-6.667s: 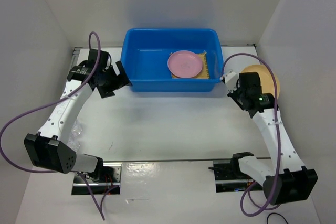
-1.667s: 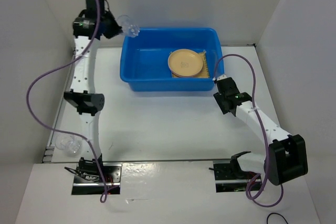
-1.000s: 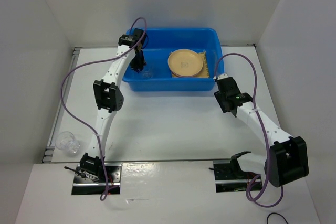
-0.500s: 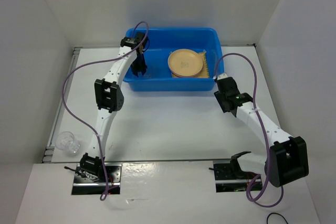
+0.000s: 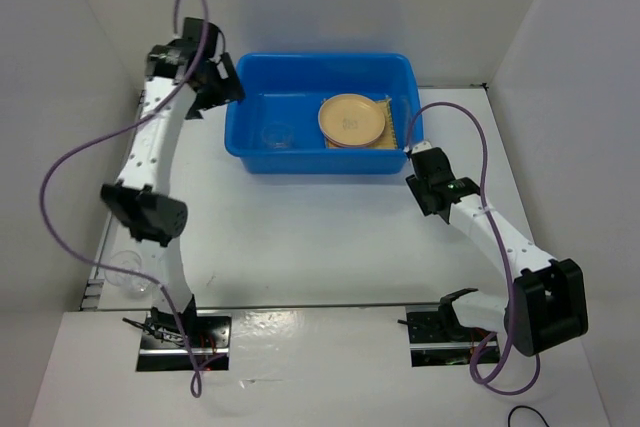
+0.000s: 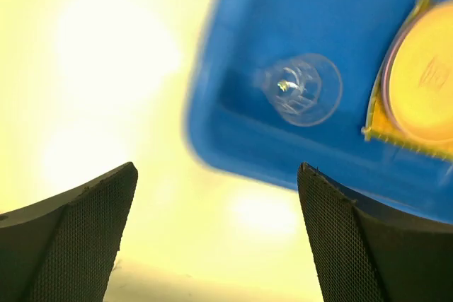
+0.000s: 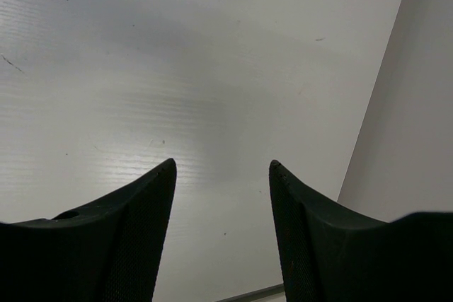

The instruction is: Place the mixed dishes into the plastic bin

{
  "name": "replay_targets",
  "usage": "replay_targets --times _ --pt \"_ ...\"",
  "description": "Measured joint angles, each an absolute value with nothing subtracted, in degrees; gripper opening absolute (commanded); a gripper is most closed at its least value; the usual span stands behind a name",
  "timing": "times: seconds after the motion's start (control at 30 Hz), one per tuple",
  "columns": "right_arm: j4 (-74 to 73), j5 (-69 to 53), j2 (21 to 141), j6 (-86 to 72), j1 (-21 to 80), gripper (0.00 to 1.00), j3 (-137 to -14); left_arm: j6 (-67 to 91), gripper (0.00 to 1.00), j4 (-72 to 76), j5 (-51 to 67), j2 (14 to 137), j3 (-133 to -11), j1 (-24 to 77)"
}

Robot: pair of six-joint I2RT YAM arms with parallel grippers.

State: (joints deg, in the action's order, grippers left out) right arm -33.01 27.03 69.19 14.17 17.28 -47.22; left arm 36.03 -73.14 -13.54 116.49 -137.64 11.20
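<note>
White table (image 5: pixel 320 237) and white walls all round. At the far left, low in the overhead view, a second clear cup (image 5: pixel 128 269) sits on the table by the left wall, well apart from everything else. Up in the upper left, the left gripper (image 6: pixel 216 169) hangs just outside the bin's left end, fingers spread wide, nothing between them. Centre top, the blue bin (image 5: pixel 320 160) sits near the back wall. Inside it, on the left part of the floor, a clear cup (image 5: pixel 277 135) lies by itself, apart from the plates. To its right comes the stack: the yellow plate (image 5: pixel 352 119) on top, a thin pink plate (image 5: pixel 346 145) edge peeking out under its near side, and the woven mat (image 5: pixel 396 119) beneath both, showing along the bin's right wall. Over on the right, the right gripper (image 7: pixel 221 163) hovers just off the bin's near right corner. Its fingers stand part open above bare table, holding nothing.
</note>
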Motion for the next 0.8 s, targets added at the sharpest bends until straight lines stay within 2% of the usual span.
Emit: replay_targets --times 0.17,0.33,0.5,0.57,0.8 --pt "-32.9 26.5 69.7 14.2 17.8 0.6 -47.2 36.6 1.0 -72.0 -18.2 95.1 -120.9 8.8" --pt "-32.9 26.3 70.7 14.2 17.8 0.6 -47.2 39.6 1.0 -72.1 -19.2 77.2 -92.2 4.8" --pt "-32.9 26.2 72.3 14.2 17.9 0.6 -47.2 42.4 0.97 -74.7 -20.9 71.0 -70.7 -2.7" --pt "-32.9 26.2 72.6 14.2 17.9 0.6 -47.2 43.5 0.93 -75.7 -21.1 69.8 -68.6 -5.2" --pt "-32.9 26.2 73.3 14.2 17.9 0.6 -47.2 48.3 0.87 -75.0 -22.4 67.5 -68.4 -14.1"
